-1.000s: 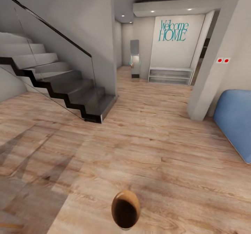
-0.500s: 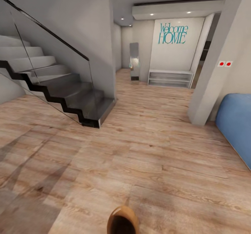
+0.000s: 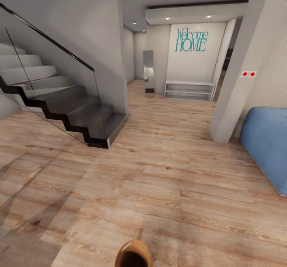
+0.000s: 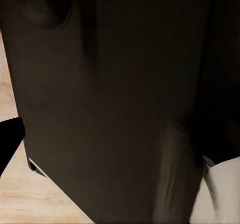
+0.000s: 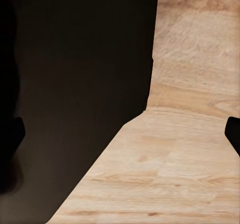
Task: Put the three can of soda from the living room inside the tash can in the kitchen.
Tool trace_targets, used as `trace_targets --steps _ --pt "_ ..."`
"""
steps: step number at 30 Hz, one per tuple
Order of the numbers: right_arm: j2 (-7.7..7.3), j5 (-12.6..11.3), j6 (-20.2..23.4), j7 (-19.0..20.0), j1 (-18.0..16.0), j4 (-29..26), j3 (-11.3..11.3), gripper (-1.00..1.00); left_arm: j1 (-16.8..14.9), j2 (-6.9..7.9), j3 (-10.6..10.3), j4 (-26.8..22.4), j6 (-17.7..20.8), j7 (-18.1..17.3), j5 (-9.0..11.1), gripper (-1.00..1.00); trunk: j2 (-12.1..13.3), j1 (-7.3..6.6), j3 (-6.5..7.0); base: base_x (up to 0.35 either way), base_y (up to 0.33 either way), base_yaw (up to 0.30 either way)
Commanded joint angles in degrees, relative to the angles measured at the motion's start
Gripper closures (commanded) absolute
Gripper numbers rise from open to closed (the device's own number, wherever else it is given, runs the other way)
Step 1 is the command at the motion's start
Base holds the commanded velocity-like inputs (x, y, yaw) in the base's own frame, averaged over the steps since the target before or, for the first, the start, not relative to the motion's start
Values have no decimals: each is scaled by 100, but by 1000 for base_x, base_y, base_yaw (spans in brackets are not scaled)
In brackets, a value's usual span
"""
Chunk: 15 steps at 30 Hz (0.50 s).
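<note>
Robot is in a hallway, on its way. Pale wood plank floor (image 3: 171, 179) runs ahead to a far wall with teal lettering "Welcome HOME" (image 3: 191, 40). Below the lettering, a low white shelf unit (image 3: 189, 90) stands against that wall. Just beside it, a tall narrow mirror (image 3: 148, 71) leans at the corner of a side passage.

On the left side of the head view, a staircase (image 3: 59, 99) with dark treads climbs away behind a glass balustrade (image 3: 48, 75) topped by a black handrail. Long grey shadows lie across the planks in front of the stairs.

On the right, a pale square column (image 3: 239, 67) carries two small red-dot switches (image 3: 248, 74). Past the column, a blue padded piece (image 3: 267, 147) sits on the floor, cut off by the frame edge.

At the bottom edge of the head view, the trash can (image 3: 134, 254) shows partly: round brown rim, dark glossy inside. Cannot tell what supports it. Cannot make out any cans in it.

Left wrist view: a large dark surface close to the lens, with slivers of wood floor and something pale at the margins. Left end effector: cannot tell whether spread or pressed together.

Right wrist view: dark mass on one side, wood planks on the other, dark finger tips at opposite edges. Right end effector (image 5: 125, 134) is spread wide, nothing between its fingers.
</note>
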Motion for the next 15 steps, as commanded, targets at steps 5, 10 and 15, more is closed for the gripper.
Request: trace_targets --steps 5,10,15 --pt "0 0 0 0 0 0 0 -100 -2 0 0 6 -56 0 2 -100 0 0 3 2 -2 -16" --pt "-6 0 -4 0 0 0 -1 -100 -2 0 3 8 -71 0 5 -100 0 0 4 2 93 -4" --pt "-8 0 -4 0 0 0 0 -100 -4 0 4 9 -75 0 4 -100 0 0 4 42 95 -1"
